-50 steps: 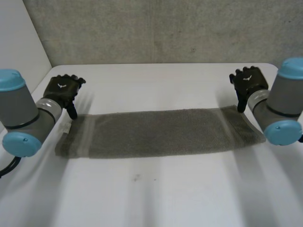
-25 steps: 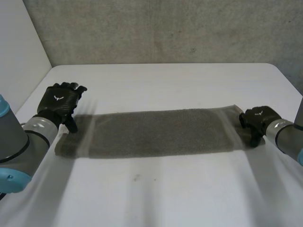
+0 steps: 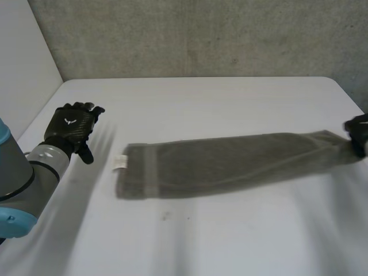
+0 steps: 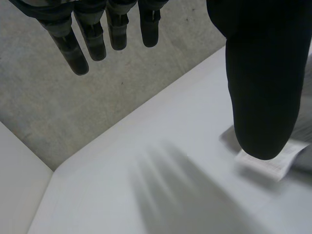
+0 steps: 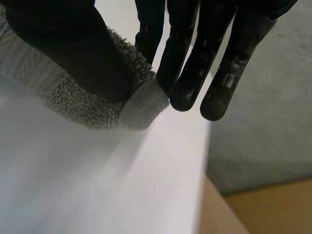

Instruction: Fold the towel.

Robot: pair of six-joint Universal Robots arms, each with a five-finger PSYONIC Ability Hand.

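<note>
A long grey towel (image 3: 230,162) lies stretched across the white table (image 3: 190,241), with a small white label (image 3: 119,161) at its left end. My right hand (image 3: 357,133) is at the table's right edge, and its thumb and fingers (image 5: 185,73) pinch the towel's right end (image 5: 105,109). That end is bunched and lifted a little. My left hand (image 3: 72,125) hovers left of the towel with straight fingers (image 4: 78,53), holding nothing. Beside its thumb (image 4: 263,87) the label (image 4: 270,163) shows on the table.
A grey wall (image 3: 190,37) runs behind the table. A white panel (image 3: 23,63) stands at the far left. The table's right edge (image 5: 207,161) drops off just beyond my right hand.
My right hand came down on the towel's right end, shut on it and dragged the whole towel to the right. The towel's left end slid out from under my left hand.
</note>
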